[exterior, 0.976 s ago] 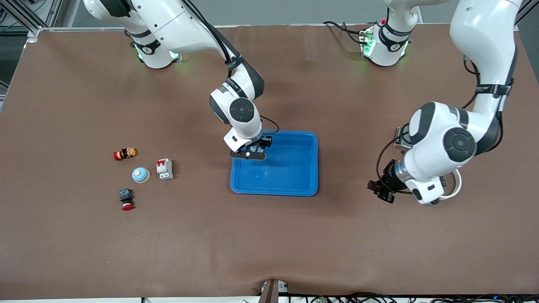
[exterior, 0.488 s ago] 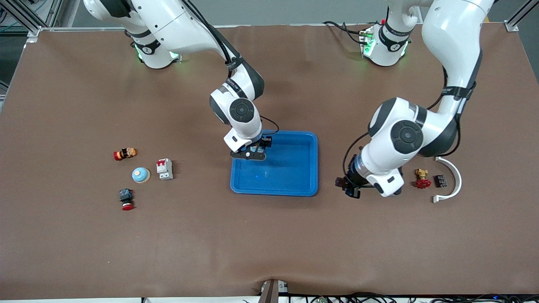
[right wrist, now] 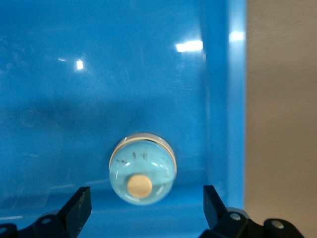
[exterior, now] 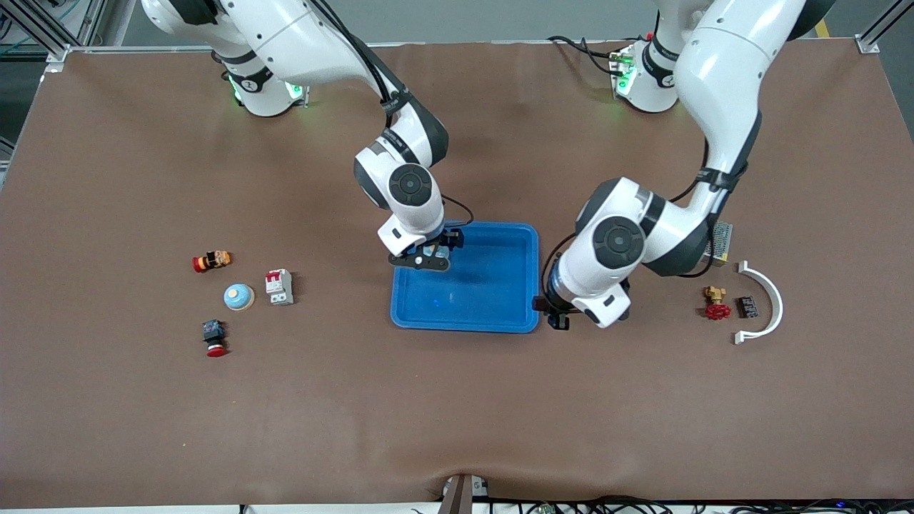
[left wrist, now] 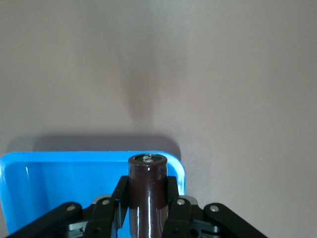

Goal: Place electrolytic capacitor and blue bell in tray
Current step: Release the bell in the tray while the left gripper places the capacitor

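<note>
While the right tool [exterior: 427, 255] hangs open over the blue bell [right wrist: 142, 167] lying in the tray [exterior: 500, 285], the left tool [exterior: 553, 315], clamped on the electrolytic capacitor [left wrist: 147, 191] at the tray's rim, probably needs to move inward, lower and release.

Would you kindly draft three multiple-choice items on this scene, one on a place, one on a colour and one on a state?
1. The bell under the right hand lies: A in the tray; B on bare table; C on a plate.
2. The capacitor in the left hand is: A yellow; B dark brown; C green.
3. The right hand is: A shut on the bell; B shut empty; C open.
Answers: 1 A, blue tray floor surrounds it; 2 B, a glossy brown can; 3 C, its fingers stand apart, clear of the bell.
</note>
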Controlling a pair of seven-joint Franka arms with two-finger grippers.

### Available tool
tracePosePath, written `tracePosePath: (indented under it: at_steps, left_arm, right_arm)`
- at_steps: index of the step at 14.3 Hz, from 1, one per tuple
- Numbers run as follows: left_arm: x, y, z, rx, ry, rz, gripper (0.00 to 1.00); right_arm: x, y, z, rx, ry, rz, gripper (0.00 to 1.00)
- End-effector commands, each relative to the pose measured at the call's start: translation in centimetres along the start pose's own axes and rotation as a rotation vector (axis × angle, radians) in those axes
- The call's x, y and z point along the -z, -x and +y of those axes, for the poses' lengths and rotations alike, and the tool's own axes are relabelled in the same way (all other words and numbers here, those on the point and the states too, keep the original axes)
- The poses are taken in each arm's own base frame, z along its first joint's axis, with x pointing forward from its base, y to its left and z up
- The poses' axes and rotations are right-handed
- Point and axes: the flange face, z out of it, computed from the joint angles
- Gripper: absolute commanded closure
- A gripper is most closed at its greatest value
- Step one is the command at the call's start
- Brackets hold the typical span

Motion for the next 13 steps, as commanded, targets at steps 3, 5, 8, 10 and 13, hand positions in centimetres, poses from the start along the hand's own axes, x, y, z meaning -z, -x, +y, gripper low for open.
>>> tracePosePath:
  at_steps: [3,5,8,10,13]
  left_arm:
    - [-1.9,4.9,-0.9,0.025,0.021,0.04,1.0]
    - [-2.7,6.2,-1.3,0.032,0.033,0.061,1.0]
    - [-5.0,7.7,-2.2,0.028,0.037,0.077,1.0]
    - [-6.2,8.4,-2.6,0.025,0.045,0.084,1.0]
    - [-8.1,8.6,-2.8,0.016,0.057,0.089,1.0]
  right_arm:
    - [9.7,-2.2,5.4,0.063,0.023,-0.033,0.0]
    - [12.4,-3.1,7.4,0.072,0.024,-0.036,0.0]
    - [15.7,-5.4,11.4,0.111,0.016,-0.032,0.0]
    - [17.3,-7.0,14.5,0.162,0.013,-0.041,0.0]
    - [19.5,-9.9,18.8,0.231,0.005,-0.051,0.0]
